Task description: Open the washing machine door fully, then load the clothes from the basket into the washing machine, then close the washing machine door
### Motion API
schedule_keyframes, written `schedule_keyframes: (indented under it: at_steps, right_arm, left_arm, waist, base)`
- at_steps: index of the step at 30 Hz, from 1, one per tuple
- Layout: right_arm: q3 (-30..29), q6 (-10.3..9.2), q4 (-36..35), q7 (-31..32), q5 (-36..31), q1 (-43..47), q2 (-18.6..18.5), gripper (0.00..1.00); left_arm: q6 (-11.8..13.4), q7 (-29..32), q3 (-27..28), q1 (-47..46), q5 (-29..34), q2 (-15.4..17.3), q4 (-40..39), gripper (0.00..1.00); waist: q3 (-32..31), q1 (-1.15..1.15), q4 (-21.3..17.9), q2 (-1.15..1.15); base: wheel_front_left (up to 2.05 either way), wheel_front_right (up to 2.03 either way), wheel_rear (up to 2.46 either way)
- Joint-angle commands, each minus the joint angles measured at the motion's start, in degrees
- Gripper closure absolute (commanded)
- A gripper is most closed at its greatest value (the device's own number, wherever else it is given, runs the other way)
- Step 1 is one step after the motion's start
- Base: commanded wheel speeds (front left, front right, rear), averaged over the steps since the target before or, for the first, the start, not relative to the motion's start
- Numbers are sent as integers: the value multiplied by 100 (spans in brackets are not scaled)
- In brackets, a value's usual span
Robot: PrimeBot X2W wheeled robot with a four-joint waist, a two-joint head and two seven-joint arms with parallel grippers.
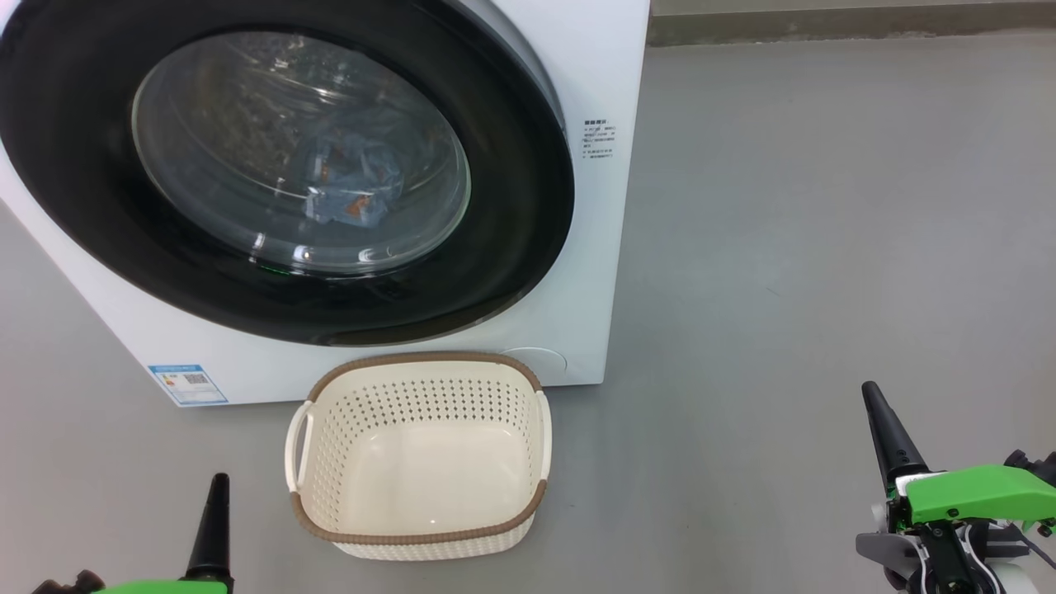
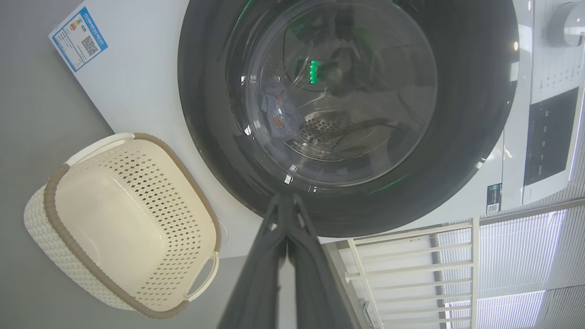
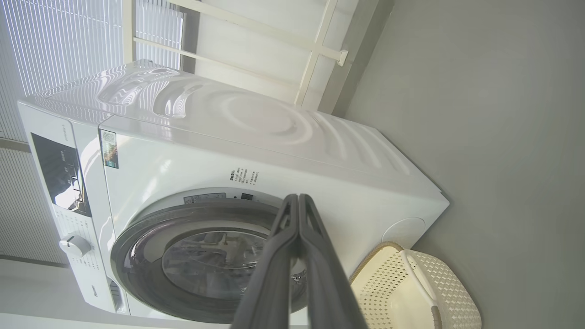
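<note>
Lying inside the washing machine [image 1: 598,264], behind the shut door [image 1: 74,165] at upper left of the frame: clothes [image 1: 351,177]. Sat just below it at lower centre: basket [image 1: 425,359]. Hung at the bottom corners, fingers pressed together, gripping nothing: left gripper [image 1: 219,487], right gripper [image 1: 873,404].

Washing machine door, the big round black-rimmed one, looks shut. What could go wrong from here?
1. The round glass door with the glossy black rim looks closed on the white front-loading washing machine, but whether it latched cannot be told; it might swing back open.
2. The empty cream perforated plastic basket stands on the floor close before the machine, ahead of the shut left gripper and right gripper; rolling forward could knock it.
</note>
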Motion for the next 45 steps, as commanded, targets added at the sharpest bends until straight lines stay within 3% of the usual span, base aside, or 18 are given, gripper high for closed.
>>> schedule_keyframes:
  at_steps: [1,26,45]
  right_arm:
    - [22,2,-185,51,144,-77,-40,100]
    - [-244,2,-335,464,1383,-7,42,100]
    - [-264,2,-337,484,1391,-7,55,100]
  left_arm:
    - [-9,40,172,-245,-144,78,-178,100]
    - [-13,462,259,-294,-1642,1,-285,100]
    - [-14,470,260,-296,-1668,-1,-286,100]
  waist:
    - [-7,0,7,0]
    - [-122,0,141,0]
    - [-124,0,143,0]
  base:
    - [0,0,0]
    - [0,0,0]
    - [0,0,0]
